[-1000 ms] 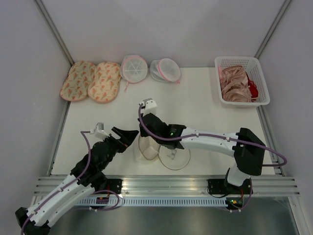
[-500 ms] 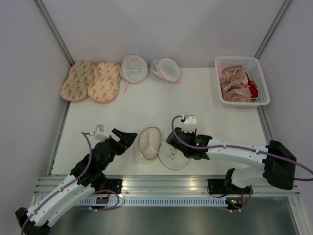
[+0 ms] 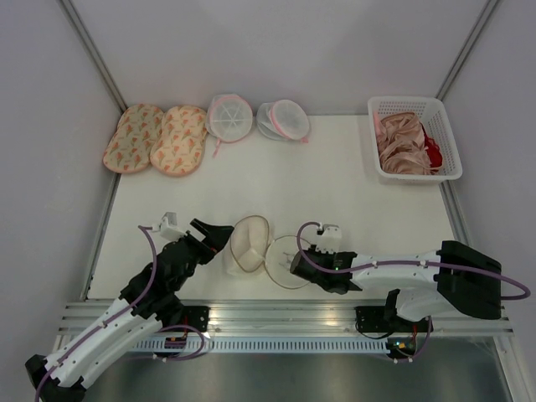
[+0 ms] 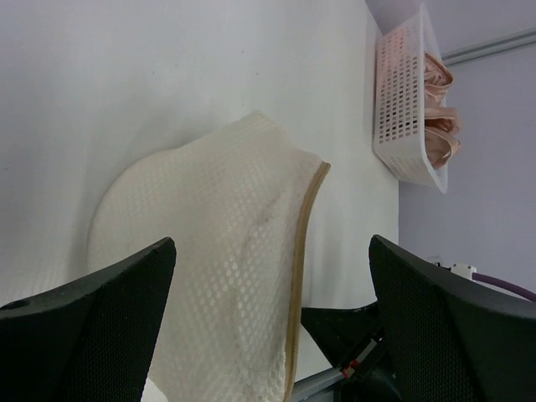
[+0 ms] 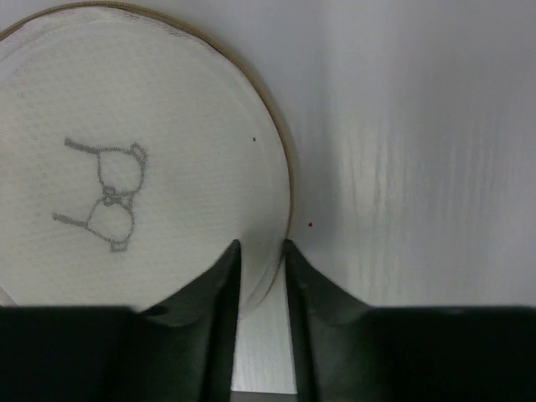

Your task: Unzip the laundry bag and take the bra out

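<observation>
The laundry bag (image 3: 251,243) lies open in two round cream mesh halves with tan edging. One half stands cupped and leans left (image 4: 226,276). The other lies flat, with a small bra drawing on it (image 5: 126,167). My right gripper (image 3: 295,266) sits low at the flat half's near right rim. Its jaws (image 5: 261,247) are narrow and are still closing on that rim. My left gripper (image 3: 226,235) stands wide open just left of the cupped half, touching nothing (image 4: 268,335). The bra (image 3: 400,144) is shiny pinkish-beige fabric piled in the basket.
A white slatted basket (image 3: 410,102) at the back right also holds a red garment (image 3: 432,152). Two peach floral oval bags (image 3: 156,138) and two round white bags with pink trim (image 3: 229,115) line the back edge. Frame posts and walls close in the table.
My right gripper let go of the raised half, drew back toward the near right and came down onto the flat half's rim. The cupped half settled lower. My left arm stayed put.
</observation>
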Robot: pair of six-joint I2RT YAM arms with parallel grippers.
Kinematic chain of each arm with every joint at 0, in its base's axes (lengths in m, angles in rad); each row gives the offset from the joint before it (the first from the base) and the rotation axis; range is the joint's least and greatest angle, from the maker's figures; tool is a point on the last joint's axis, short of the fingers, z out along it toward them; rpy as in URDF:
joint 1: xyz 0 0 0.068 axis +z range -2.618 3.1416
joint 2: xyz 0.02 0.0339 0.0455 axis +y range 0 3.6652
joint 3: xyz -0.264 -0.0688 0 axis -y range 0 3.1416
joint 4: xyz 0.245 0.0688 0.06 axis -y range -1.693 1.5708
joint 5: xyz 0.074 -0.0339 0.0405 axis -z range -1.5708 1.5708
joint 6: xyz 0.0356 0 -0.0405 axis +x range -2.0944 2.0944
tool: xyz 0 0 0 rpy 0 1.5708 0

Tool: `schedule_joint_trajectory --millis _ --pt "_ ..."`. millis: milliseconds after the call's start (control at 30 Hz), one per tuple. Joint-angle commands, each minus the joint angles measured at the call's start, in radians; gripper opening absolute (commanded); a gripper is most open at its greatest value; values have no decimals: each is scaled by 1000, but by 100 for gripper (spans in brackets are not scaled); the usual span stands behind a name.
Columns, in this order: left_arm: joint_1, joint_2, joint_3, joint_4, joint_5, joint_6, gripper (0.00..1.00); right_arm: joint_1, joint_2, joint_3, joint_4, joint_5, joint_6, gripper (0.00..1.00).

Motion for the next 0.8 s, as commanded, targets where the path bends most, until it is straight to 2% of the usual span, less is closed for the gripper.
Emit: schedule_joint_trajectory --millis 0,100,200,333,433,567,667,767 --pt "-2 -18 36 -19 -36 30 100 6 59 -15 67 -42 54 24" --pt "-2 -27 36 -27 -36 33 100 6 88 0 41 -17 44 1" --pt "-2 -30 40 -39 -40 34 100 6 67 42 -66 61 32 1" --pt "-2 -41 37 -42 -42 32 100 6 -71 120 -220 213 -41 0" --pt "-2 -46 39 -44 -42 34 100 -17 -152 215 -323 306 -125 0" --pt "-2 -58 42 -51 -45 35 100 -55 -185 372 -487 417 -201 0" --pt "-2 -69 42 -62 -46 34 100 -84 -177 449 -518 475 -256 0" --pt "-2 -81 43 -76 -49 32 100 -112 -153 503 -461 494 -389 0"
